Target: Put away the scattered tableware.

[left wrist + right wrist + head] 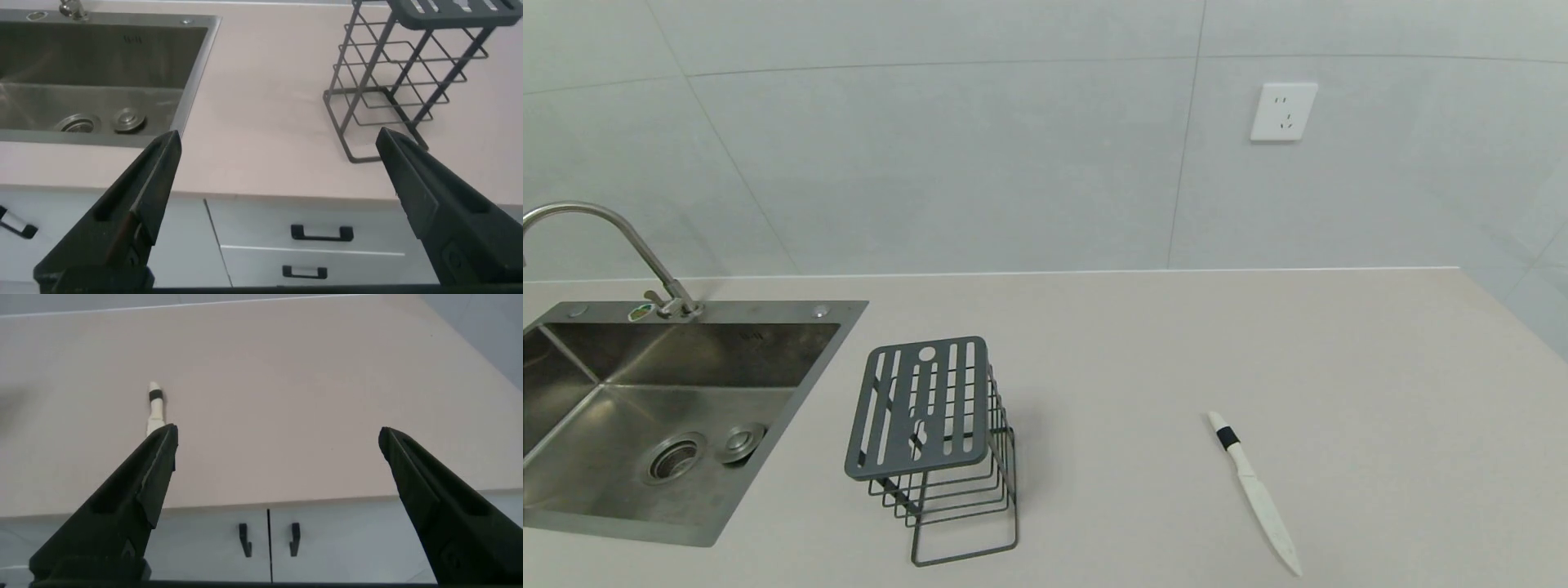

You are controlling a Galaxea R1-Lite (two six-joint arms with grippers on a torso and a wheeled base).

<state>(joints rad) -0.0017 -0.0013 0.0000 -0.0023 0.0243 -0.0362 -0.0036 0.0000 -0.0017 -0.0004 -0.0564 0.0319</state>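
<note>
Countertop (1143, 351): knife (1252, 490) lies right of rack (927, 441), long axis near-to-far, handle far. Right gripper (278, 434) nearer, spread wide, empty; left gripper (278, 137) by rack, same.

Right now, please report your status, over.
Left claw open, right claw open, both empty. White knife flat on counter, untouched. Wire knife rack upright beside sink.

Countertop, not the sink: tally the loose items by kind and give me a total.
White knife with black band: 1
Dark grey wire knife rack: 1
Total: 2
</note>
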